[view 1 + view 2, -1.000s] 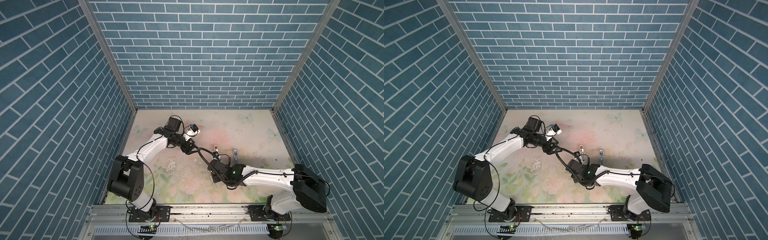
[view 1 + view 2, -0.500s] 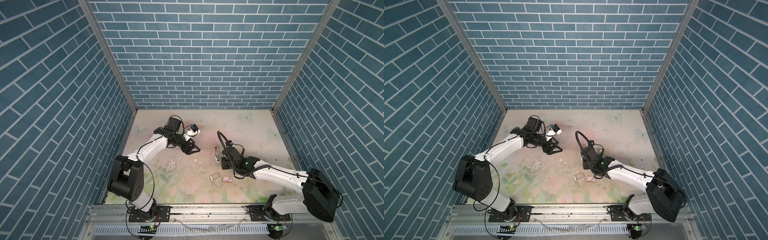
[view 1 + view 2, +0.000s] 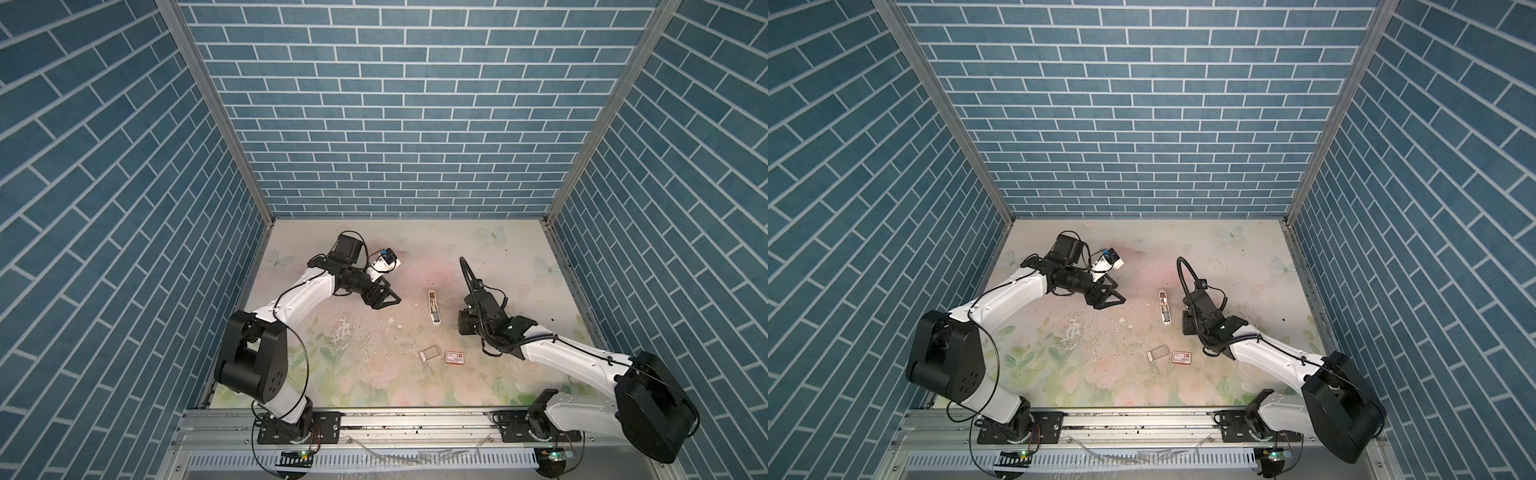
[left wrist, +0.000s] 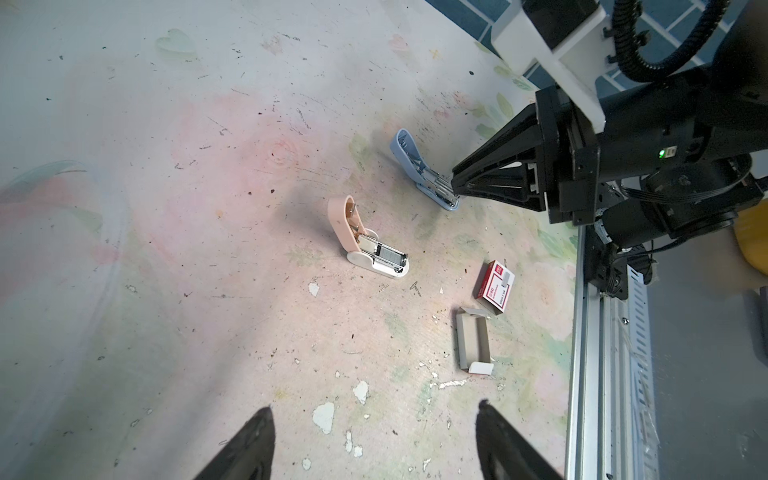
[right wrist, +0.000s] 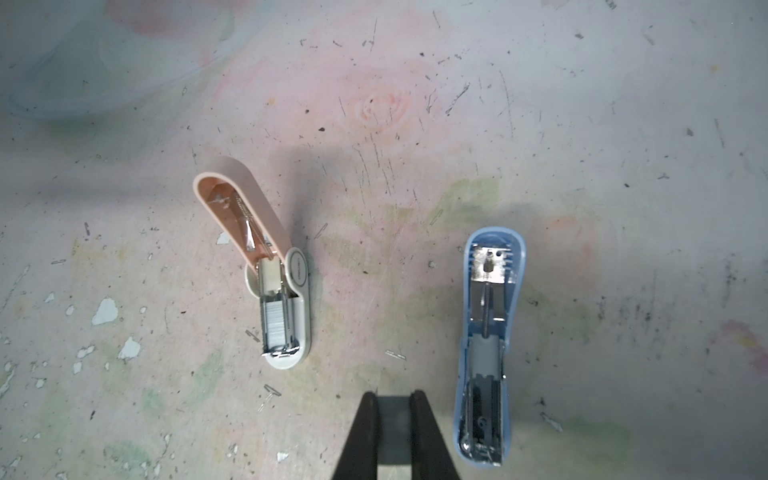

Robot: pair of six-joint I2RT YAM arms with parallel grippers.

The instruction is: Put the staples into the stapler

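Two staplers lie open on the floral mat. The pink-and-white stapler (image 5: 270,282) (image 3: 433,306) has a silvery strip in its channel. The blue stapler (image 5: 488,345) (image 4: 419,172) has a bare-looking channel; my right arm hides it in both top views. My right gripper (image 5: 393,395) (image 4: 455,189) hangs just beside the blue stapler's front end, shut on a thin grey strip that looks like the staples. The grey tray (image 3: 429,354) (image 4: 471,340) and the red-and-white box (image 3: 455,357) (image 4: 496,286) lie nearer the front. My left gripper (image 4: 374,407) (image 3: 388,304) stands open and empty, left of the pink stapler.
Loose single staples (image 5: 272,390) and white paint chips (image 4: 324,417) dot the mat. A metal rail (image 3: 415,419) runs along the front edge, and blue brick walls close in the other three sides.
My right arm has swung from over the tray and box, up and to the right, to the blue stapler. The tray and box are uncovered. The left arm has stayed still.
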